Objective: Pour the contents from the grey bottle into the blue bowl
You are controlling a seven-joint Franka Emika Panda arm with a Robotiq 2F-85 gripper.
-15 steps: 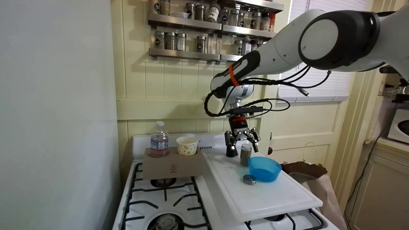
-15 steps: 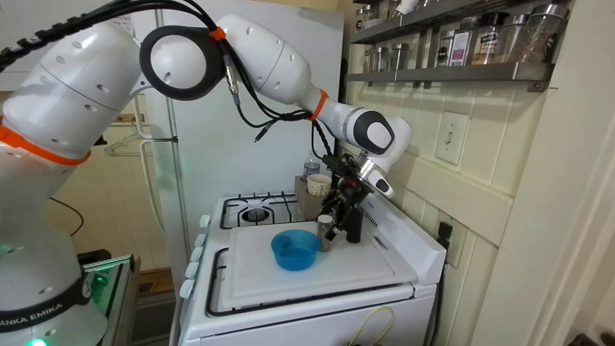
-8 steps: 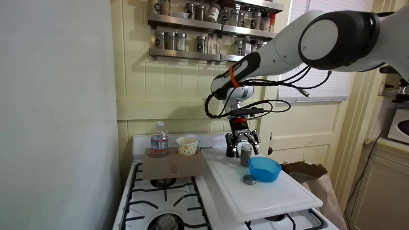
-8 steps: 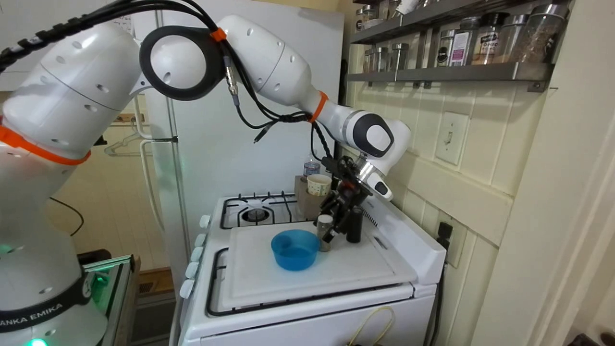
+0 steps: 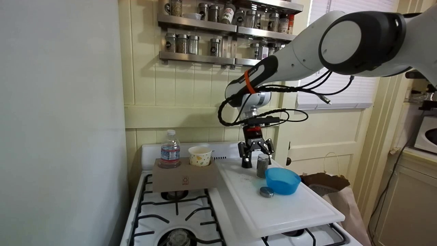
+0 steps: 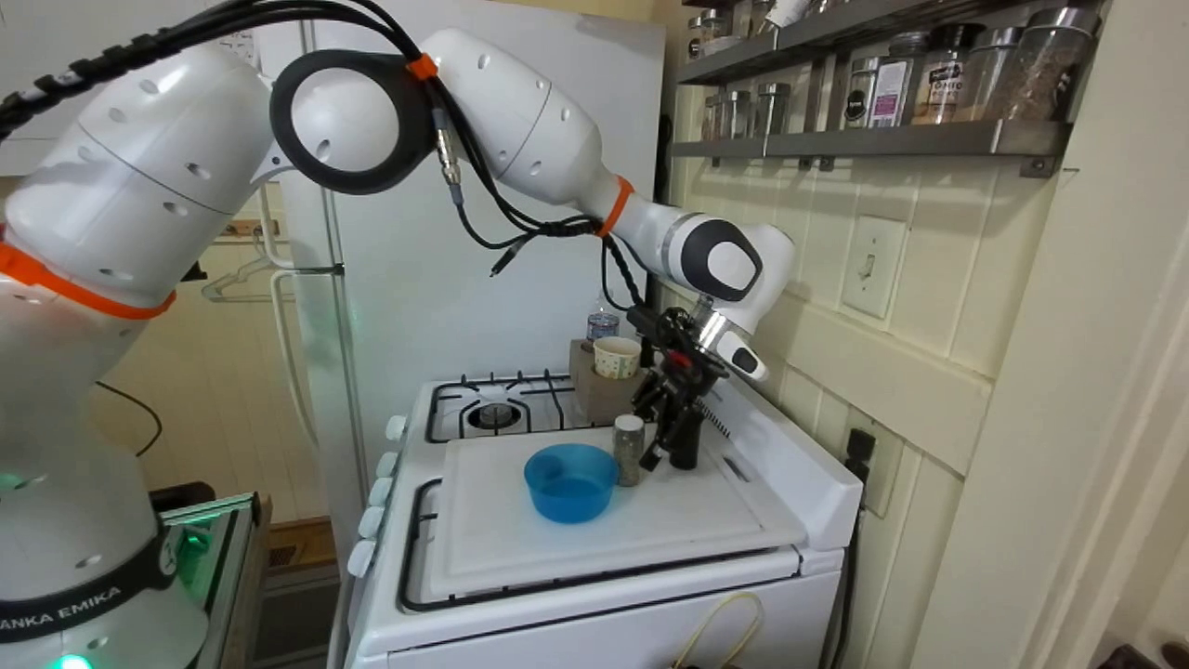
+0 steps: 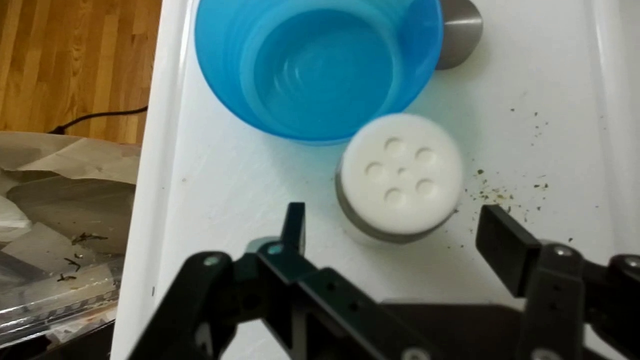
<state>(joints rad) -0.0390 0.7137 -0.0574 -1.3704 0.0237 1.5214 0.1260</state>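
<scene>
One white gas range (image 6: pixel 557 646) w/ a white cutting board (image 5: pixel 276 215) laid over one side. Cardboard box (image 5: pixel 186 179) at the back, beside board. My gripper (image 7: pixel 395 222) is low over board, jaws wide apart. Light-blue plastic bowl (image 6: pixel 570 502) upright on board. Clear plastic water bottle (image 5: pixel 169 155) & patterned paper cup (image 5: pixel 200 159) both atop box. Near-black bottle (image 6: pixel 685 452) stands by gripper. White-topped grey spice jar (image 5: pixel 262 167) upright on board, just beside bowl (can't tell if touching), just ahead of my jaws in wrist view. Silver lid (image 5: pixel 266 192) flat on board nr bowl. Green flakes (image 7: pixel 495 192) scattered nr jar.
</scene>
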